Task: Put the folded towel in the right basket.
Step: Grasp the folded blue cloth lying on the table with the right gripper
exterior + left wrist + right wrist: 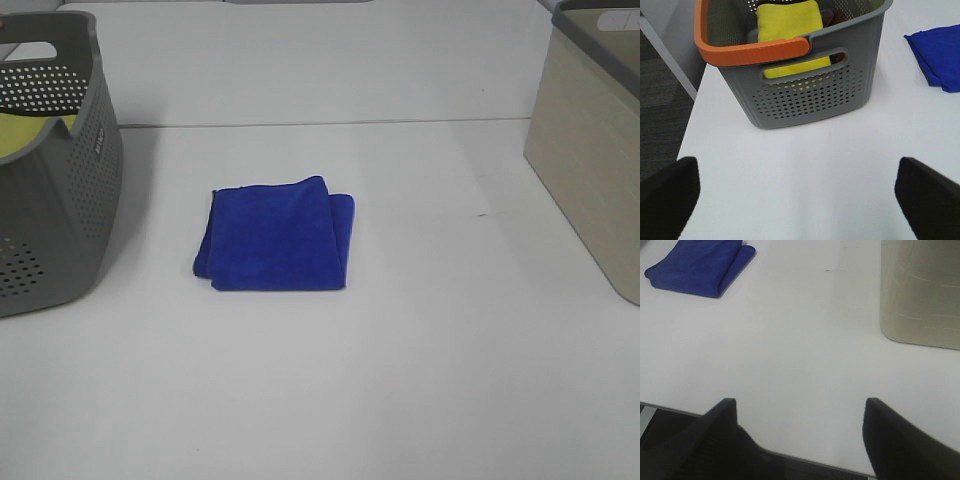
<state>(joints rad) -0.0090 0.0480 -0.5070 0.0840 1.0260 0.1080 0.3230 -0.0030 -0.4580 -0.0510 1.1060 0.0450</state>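
A folded blue towel (pixel 275 235) lies flat on the white table, left of the middle. It also shows in the left wrist view (pixel 939 57) and the right wrist view (pixel 701 265). The right basket (pixel 595 140) is beige with a grey rim, at the table's right edge; its wall shows in the right wrist view (pixel 920 290). Neither gripper shows in the exterior high view. My left gripper (pixel 797 192) is open and empty above the table near the grey basket. My right gripper (pixel 800 435) is open and empty above the table's near edge, well away from the towel.
A grey perforated basket (pixel 60 170) with an orange handle (pixel 747 50) stands at the left and holds a yellow cloth (pixel 790 22). The white table (pixel 420 380) runs between the two baskets. The table's edges show in both wrist views.
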